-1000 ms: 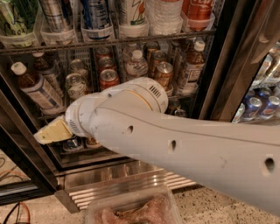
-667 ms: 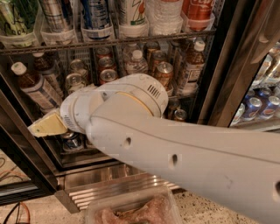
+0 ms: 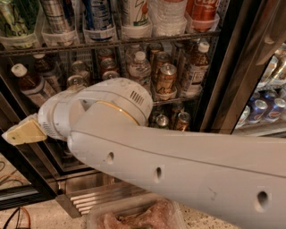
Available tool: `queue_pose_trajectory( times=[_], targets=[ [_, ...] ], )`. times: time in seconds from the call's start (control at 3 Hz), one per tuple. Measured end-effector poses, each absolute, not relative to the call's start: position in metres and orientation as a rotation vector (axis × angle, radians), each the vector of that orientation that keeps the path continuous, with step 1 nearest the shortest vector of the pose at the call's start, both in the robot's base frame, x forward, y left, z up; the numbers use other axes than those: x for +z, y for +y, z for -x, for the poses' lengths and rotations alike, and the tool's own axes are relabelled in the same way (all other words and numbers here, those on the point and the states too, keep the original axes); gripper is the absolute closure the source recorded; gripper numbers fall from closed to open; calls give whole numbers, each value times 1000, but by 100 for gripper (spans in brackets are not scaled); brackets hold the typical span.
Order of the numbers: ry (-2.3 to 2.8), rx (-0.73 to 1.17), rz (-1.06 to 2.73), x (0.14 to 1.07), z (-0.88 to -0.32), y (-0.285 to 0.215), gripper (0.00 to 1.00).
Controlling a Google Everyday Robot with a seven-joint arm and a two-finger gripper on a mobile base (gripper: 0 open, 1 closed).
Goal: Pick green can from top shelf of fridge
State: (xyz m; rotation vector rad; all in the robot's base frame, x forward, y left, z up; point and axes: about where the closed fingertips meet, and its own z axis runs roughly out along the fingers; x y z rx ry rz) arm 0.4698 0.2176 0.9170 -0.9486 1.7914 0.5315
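Observation:
The green can (image 3: 15,20), light green with white patches, stands at the far left of the top shelf (image 3: 111,45) in a clear tray; its top is cut off by the frame's edge. The fridge (image 3: 223,89) has a black frame and wire racks. My gripper (image 3: 23,133), a cream wedge on the end of the white arm (image 3: 134,147), hangs at the left, well below the top shelf and below the green can, holding nothing visible.
A silver striped can (image 3: 56,15), a blue-and-white can (image 3: 100,13), a clear bottle (image 3: 167,13) and a red can (image 3: 203,11) share the top shelf. Bottles and short cans (image 3: 165,78) fill the lower rack. A ribbed steel panel (image 3: 98,197) and a plastic container (image 3: 134,217) lie below.
The arm has swung to the left and nearer the camera. The gripper has moved left along the lower rack, rising slightly.

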Motion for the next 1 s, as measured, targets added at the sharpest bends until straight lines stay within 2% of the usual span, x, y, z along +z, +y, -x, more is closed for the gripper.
queue_pose_trajectory(
  times=[1.0],
  targets=[
    [1627,532,909,969,-492,215,0]
  ],
)
